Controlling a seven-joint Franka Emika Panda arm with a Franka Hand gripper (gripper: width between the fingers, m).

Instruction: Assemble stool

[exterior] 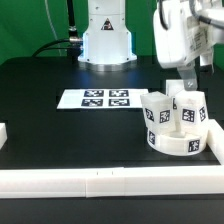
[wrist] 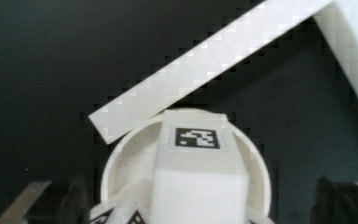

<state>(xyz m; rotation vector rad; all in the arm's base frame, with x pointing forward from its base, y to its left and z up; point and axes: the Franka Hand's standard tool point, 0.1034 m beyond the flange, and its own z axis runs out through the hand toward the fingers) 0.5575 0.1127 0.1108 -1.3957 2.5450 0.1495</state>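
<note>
exterior view front-on, wrist view close above stool (wrist: 190, 170)

stool (exterior: 176, 128) at border rails' (exterior: 100, 183) corner, marker board (exterior: 94, 99) toward exterior view's left

No words, brand names or numbers could be read anywhere. Apart from a triangular warning label on the far robot's base, the only signs were black-and-white square tags: two rows of them on the marker board (exterior: 95, 98), others on the leg blocks (exterior: 172, 113) and the seat disc (exterior: 178, 141), and one on the white part (wrist: 199, 138) in the wrist view.
</note>
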